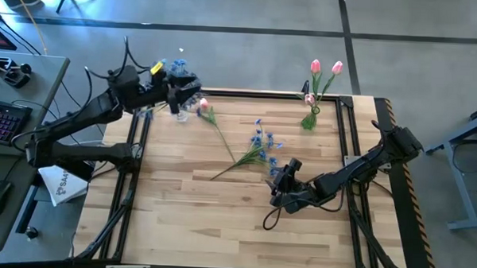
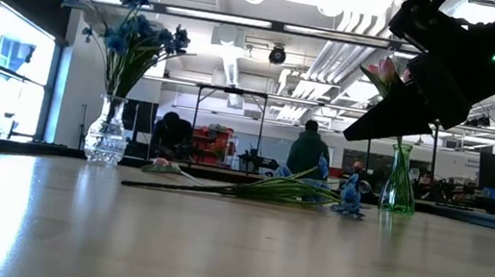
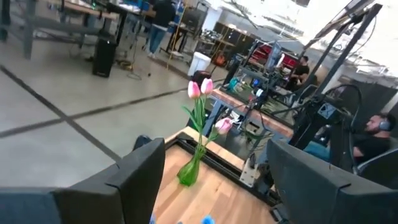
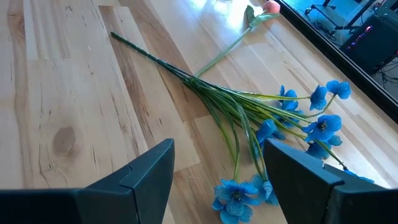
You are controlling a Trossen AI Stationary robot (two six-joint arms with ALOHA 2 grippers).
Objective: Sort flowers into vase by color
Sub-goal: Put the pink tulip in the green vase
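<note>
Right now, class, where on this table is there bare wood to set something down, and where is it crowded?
Free: the wide near strip of the table, from the left rail across to the right pincer, and the patch left of the loose blue flowers. Crowded: the far edge, with the left pincer above the clear vase, a pink tulip lying there, and the green vase.

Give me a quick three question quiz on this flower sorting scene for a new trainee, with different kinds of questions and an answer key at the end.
1. True or false: the green vase holds pink tulips.
2. Which gripper is poised over the blue flowers lying on the table? A) left gripper B) right gripper
3. Fill in: the lone pink tulip on the table lies near the ____ vase, which holds blue blossoms.

Key: 1 true; 2 B; 3 clear glass.
</note>
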